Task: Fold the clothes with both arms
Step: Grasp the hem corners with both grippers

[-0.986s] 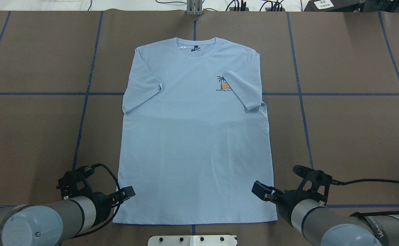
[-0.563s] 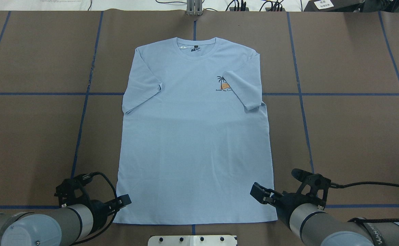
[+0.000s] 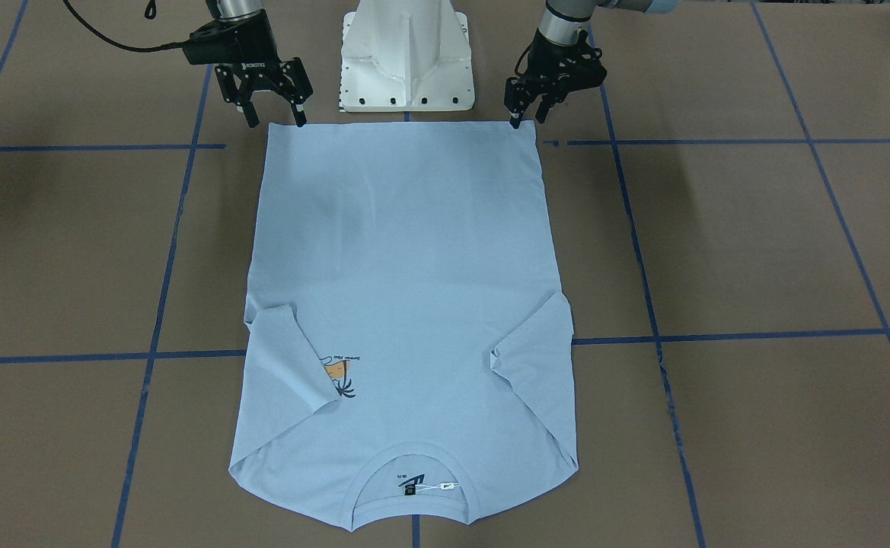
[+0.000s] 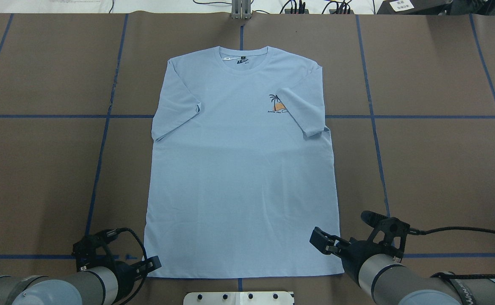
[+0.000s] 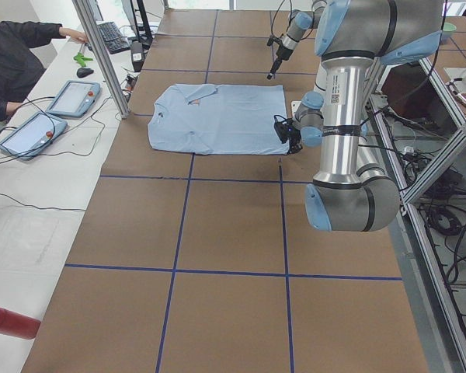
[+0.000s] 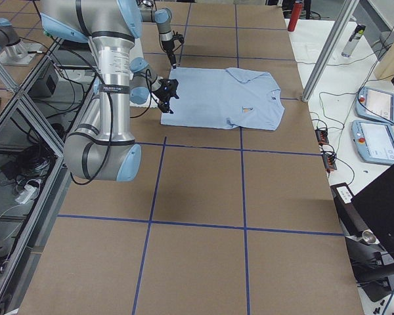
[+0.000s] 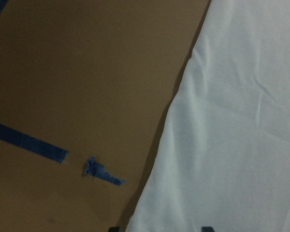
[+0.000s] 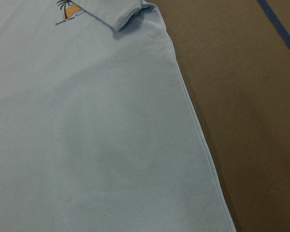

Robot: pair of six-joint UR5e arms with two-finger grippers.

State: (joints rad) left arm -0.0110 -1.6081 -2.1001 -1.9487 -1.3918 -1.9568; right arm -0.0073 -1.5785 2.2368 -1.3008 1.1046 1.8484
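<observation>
The pale blue T-shirt (image 4: 239, 169) lies flat and face up on the brown table, both sleeves folded inward, with its collar at the far side and its hem towards the robot's base. A palm print (image 4: 277, 103) shows beside the right sleeve. My left gripper (image 3: 528, 119) is open, low at the hem's left corner; in the left wrist view its fingertips straddle the shirt's side edge (image 7: 174, 121). My right gripper (image 3: 275, 118) is open just above the hem's right corner, holding nothing. The right wrist view looks along the shirt's right edge (image 8: 188, 111).
The white pedestal base (image 3: 406, 61) stands just behind the hem, between the arms. Blue tape lines (image 4: 103, 140) grid the table. In the exterior left view a person (image 5: 15, 54) sits at a side bench with tablets (image 5: 31, 132), beside a metal post (image 5: 101, 54).
My left gripper has drawn back along the shirt's left edge and down to the hem corner. My right gripper has hardly moved. The shirt has not moved.
</observation>
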